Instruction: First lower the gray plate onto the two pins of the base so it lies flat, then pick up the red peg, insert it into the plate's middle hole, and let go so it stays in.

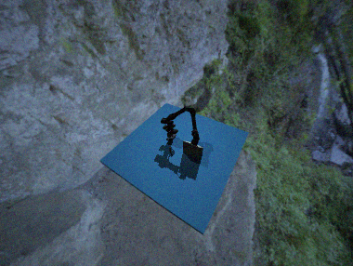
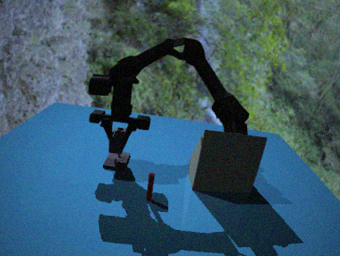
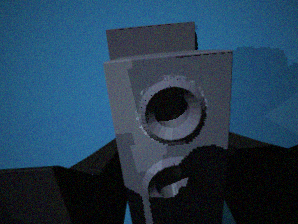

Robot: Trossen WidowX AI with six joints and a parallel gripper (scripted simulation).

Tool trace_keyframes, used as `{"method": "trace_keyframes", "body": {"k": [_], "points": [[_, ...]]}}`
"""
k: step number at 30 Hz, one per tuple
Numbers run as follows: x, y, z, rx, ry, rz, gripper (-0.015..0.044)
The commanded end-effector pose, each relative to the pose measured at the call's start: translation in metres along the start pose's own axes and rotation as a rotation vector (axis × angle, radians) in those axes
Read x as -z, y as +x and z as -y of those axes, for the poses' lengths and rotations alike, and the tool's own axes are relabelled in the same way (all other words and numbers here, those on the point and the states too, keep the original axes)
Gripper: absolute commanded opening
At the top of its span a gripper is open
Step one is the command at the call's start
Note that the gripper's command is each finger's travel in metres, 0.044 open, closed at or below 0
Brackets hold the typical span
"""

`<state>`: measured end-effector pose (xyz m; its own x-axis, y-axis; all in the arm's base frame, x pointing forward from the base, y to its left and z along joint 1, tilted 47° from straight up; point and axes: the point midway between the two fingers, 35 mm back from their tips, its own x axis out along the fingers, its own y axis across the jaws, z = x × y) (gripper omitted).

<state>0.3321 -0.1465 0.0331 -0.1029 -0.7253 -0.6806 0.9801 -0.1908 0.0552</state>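
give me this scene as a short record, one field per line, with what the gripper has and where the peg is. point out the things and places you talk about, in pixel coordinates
gripper: black parallel-jaw gripper (image 2: 117, 149) (image 3: 164, 135), pointing down, shut on the plate
plate: gray rectangular plate with round holes (image 3: 122, 100), above the base
base: gray block (image 3: 150, 42), partly hidden behind the plate
seating on pins: cannot tell, pins out of sight
peg: slim red peg (image 2: 150, 187), upright on the blue mat (image 2: 54, 224) (image 1: 186, 205), not in the plate
other: tan box (image 2: 228, 163) below the arm's far end
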Motion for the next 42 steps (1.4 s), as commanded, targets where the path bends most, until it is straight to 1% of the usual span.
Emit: {"method": "trace_keyframes", "body": {"k": [1,34,42], "points": [[-0.008,0.0,0.0,-0.01,0.006,0.005,0.0],[-0.01,-0.001,-0.001,-0.01,0.006,0.005,0.0],[-0.01,0.013,-0.001,-0.01,0.006,0.006,0.0]]}}
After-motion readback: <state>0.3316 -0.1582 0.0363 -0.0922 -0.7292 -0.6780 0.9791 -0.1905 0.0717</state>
